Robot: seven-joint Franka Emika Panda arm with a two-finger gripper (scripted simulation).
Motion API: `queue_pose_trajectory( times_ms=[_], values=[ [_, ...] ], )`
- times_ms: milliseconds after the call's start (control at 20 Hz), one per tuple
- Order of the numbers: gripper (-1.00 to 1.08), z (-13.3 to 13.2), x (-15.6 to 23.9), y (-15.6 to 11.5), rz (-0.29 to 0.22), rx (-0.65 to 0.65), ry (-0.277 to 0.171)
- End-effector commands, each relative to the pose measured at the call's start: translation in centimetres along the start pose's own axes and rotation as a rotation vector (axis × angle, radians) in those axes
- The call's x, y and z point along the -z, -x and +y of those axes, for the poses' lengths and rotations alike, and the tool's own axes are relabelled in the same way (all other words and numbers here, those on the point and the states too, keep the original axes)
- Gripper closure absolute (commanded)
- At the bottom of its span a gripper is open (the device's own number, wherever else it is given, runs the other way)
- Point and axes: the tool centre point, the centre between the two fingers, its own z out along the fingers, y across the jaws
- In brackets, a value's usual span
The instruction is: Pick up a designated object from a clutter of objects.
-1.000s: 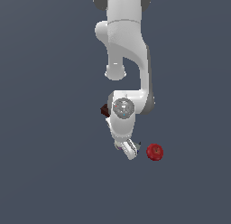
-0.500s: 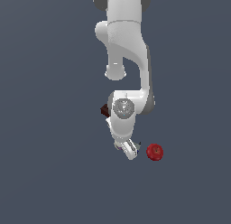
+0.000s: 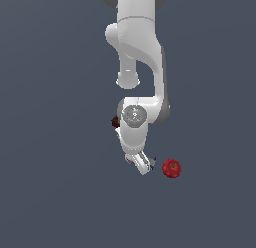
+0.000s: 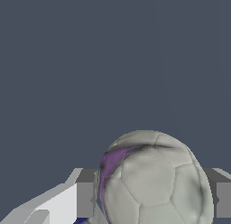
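Ball (image 4: 151, 180) sits btwn hand (image 4: 151, 198) fingers, gripped; hand's moved only slightly since 1 s ago, so lift's next.

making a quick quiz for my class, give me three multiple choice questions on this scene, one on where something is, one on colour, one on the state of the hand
1. Where is the red apple relative to the hand in the exterior view?
A. toward that view's right
B. toward that view's left
C. hidden behind the arm's base

2. What colour is the marking on the ball?
A. green
B. purple
C. orange

3. How does the ball sit relative to the hand's fingers in the wrist view?
A. far off, nowhere near them
B. between them, one finger on each side
C. resting on top of one finger

Answers:
1. A, the red apple lies beside the hand on the exterior view's right.
2. B, the whitish ball carries a purple streak.
3. B, the fingers flank the ball on both sides.
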Motion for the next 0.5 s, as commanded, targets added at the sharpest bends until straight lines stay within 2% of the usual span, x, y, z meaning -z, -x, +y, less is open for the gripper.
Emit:
queue_pose_trajectory(
  times_ms=[0,450],
  values=[
    [1.08,0.6,0.9,-0.3,0.001,-0.001,-0.002],
    [1.08,4.6,6.1,-2.0,0.000,-0.001,-0.002]
  ],
)
